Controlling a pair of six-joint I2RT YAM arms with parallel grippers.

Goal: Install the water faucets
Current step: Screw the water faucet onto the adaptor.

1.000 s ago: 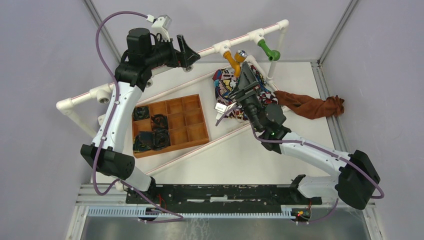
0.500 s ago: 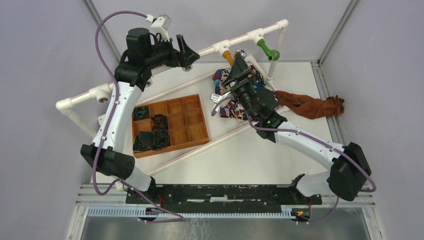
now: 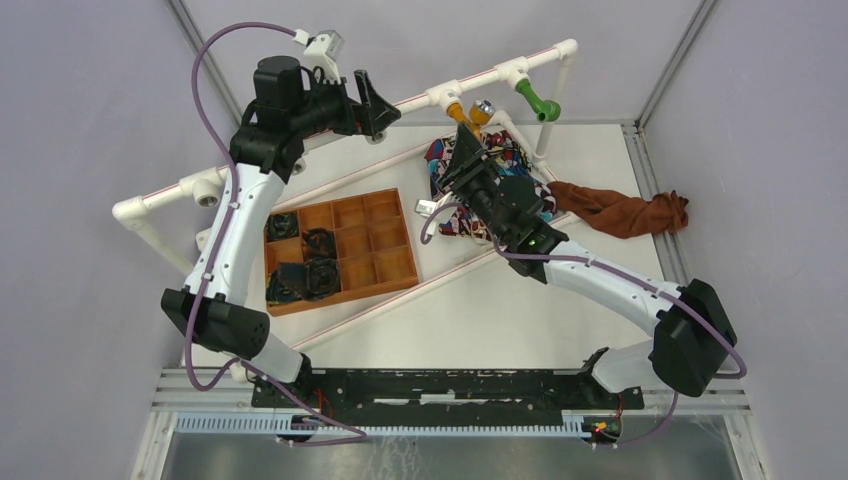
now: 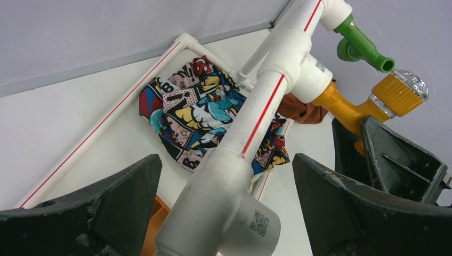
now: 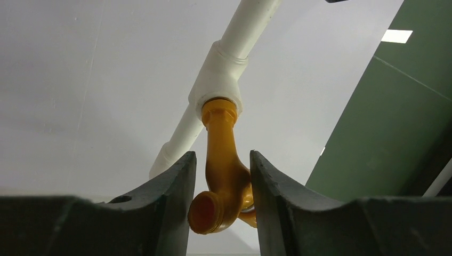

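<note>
Right pincer (image 5: 223, 176) pinches the glossy yellow faucet (image 5: 221, 133), which is screwed into the round white pipe (image 4: 266, 101). Green faucet (image 4: 362, 45) sits farther along that pipe. Left pincer (image 4: 226, 160) spread wide, straddling the pipe; comic-print cloth (image 4: 186, 117) crumpled on the bench (image 4: 53, 133) beneath.

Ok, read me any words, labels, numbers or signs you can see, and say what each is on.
"B": comic lettering on the printed cloth; the rest is too folded to read.
QR code, no letters: on the near white T-fitting.
Small sticker on the far T-fitting holding the orange-yellow faucet: too small to read.
</note>
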